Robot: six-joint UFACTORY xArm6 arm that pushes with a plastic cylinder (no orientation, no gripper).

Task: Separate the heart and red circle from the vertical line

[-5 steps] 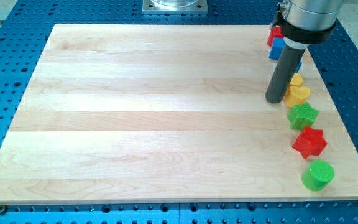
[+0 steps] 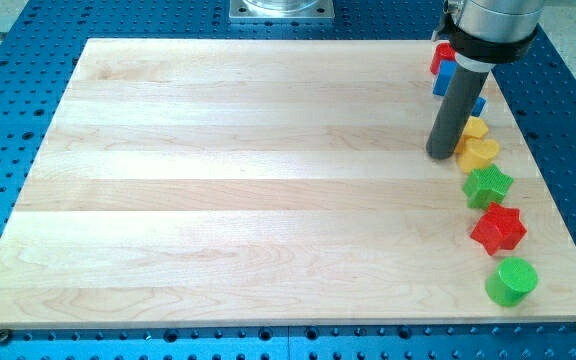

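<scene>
There is no claw on this arm: it ends in a straight dark rod, so nothing is clenched or grasped, and my tip (image 2: 441,156) stands on the wooden bench (image 2: 238,180) near its right edge, toward the view's top. The tip sits just to the left of the yellow heart (image 2: 481,152), very close to it; whether the two actually touch cannot be told from this angle. A second yellow block (image 2: 477,127) lies just above the heart, partly hidden behind the rod, its shape unclear. Further toward the view's top, a blue block (image 2: 446,76) and a red block (image 2: 440,54) show at the left of the rod, both partly covered by the rod and the grey arm body, so the red one's shape cannot be made out. Below the heart the line of blocks runs down the bench's right side: a green star (image 2: 488,186) just beneath the heart, then a red star (image 2: 498,228), then a green cylinder (image 2: 512,280) nearest the view's bottom. All of these lie to the right of and below my tip. No brand, label or readable writing shows anywhere. The bench rests on a blue perforated surface (image 2: 8,150).
</scene>
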